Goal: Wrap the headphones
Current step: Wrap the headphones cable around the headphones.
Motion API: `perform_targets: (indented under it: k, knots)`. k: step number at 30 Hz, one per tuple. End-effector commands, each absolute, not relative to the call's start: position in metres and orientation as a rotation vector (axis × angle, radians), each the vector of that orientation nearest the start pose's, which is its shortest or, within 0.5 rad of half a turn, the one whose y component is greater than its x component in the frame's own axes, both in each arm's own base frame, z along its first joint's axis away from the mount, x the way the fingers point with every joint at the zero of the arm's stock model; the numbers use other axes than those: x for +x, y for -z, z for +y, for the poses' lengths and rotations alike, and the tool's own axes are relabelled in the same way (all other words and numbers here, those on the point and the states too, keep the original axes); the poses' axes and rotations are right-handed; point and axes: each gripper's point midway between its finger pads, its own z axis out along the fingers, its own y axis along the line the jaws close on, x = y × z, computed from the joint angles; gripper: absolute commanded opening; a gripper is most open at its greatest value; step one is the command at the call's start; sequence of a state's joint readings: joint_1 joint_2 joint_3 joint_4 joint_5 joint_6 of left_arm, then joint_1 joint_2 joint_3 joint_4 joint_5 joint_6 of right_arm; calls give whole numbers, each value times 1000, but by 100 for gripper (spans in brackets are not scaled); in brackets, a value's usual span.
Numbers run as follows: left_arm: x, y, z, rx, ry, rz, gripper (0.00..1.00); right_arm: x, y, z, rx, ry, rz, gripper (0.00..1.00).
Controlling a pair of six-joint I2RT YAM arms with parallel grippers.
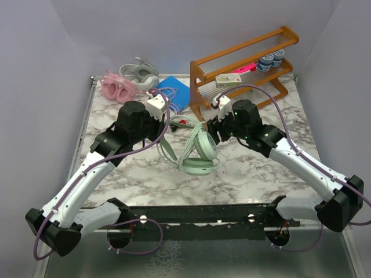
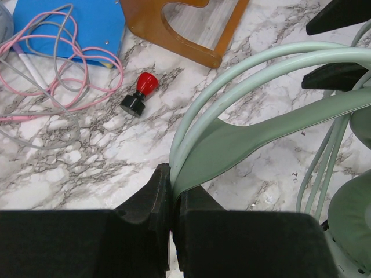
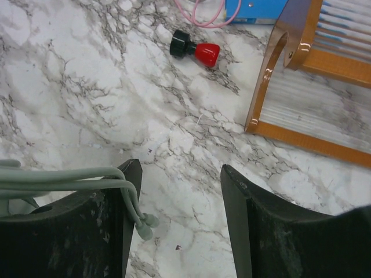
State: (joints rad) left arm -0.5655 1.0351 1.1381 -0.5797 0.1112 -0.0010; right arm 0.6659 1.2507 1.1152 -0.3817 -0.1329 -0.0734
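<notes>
The mint green headphones [image 1: 200, 153] are held up over mid-table with their cups toward me. My left gripper [image 2: 172, 186] is shut on the flat inner band [image 2: 249, 136] of this headset, beneath its two thin arches [image 2: 232, 75]. My right gripper [image 3: 181, 202] is open well above the marble, beside the headset's far side [image 1: 212, 133]. The mint cable [image 3: 64, 176] drapes over its left finger [image 3: 128, 197], and the two plug ends [image 3: 145, 226] hang just inside the gap, not pinched. Pink headphones [image 1: 116, 87] and grey headphones [image 1: 139, 75] lie at the back left.
A small red-and-black object [image 2: 141, 92] lies on the marble between the headset and a blue box [image 1: 174, 92]. Loose pink and grey cables [image 2: 58, 75] spread over that box. A wooden rack [image 1: 243, 63] with small items stands at the back right, its foot [image 3: 272, 87] close to my right gripper.
</notes>
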Motion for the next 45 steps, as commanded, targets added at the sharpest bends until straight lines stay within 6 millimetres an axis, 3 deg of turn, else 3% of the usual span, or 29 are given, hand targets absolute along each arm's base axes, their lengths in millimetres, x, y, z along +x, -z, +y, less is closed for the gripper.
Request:
perform_targets:
  k: [1,11,15,21,27,30,33,37,42,45]
  knots:
    - [264,-292,-199,590,558,1939,0,282,-235,252,-866,-517,1907,63]
    - [261,-309,-201,595,580,1902,0,272,-251,259,-789,-634,1685,62]
    - [263,-309,-198,587,558,1917,0,272,-245,252,-809,-590,1779,68]
    - [266,-310,-198,580,546,1921,0,251,-239,237,-822,-585,1868,99]
    - [269,-311,-200,579,548,1930,0,242,-237,221,-784,-550,1909,100]
    - [269,-311,-201,581,555,1932,0,245,-239,209,-733,-492,1927,96]
    - [269,-312,-202,582,560,1932,0,248,-247,201,-695,-451,1903,80]
    - [268,-314,-203,582,568,1929,0,242,-270,207,-704,-518,1789,70]
    - [265,-320,-205,592,590,1910,0,253,-291,207,-651,-500,1704,63]
    - [263,-323,-206,598,600,1903,0,258,-294,217,-672,-521,1675,62]
